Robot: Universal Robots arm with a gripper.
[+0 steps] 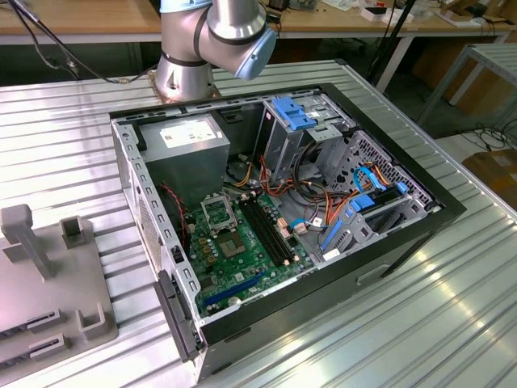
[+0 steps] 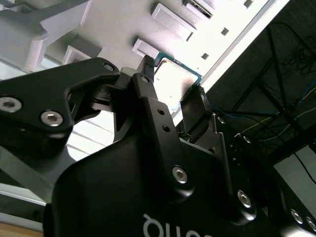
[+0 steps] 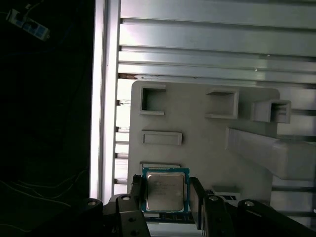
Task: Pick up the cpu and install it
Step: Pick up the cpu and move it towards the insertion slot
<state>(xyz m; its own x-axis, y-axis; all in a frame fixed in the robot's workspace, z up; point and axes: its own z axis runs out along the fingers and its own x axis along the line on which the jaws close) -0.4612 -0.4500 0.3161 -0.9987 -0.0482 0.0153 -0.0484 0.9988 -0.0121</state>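
Pincer point(image 3: 166, 183) clamps one cpu point(image 3: 165, 193) between two fingers point(image 3: 196, 200); one grey tray point(image 3: 197, 158) lies beneath.

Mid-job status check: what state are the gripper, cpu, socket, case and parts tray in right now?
gripper: shut on the cpu, a finger on each of two opposite edges.
cpu: held over the grey parts tray, metal face towards the first wrist view, not installed.
grey parts tray: memory sticks in some slots, other visible pockets empty.
cpu socket: no chip in it.
computer case: lying on its side, open, side panel off.
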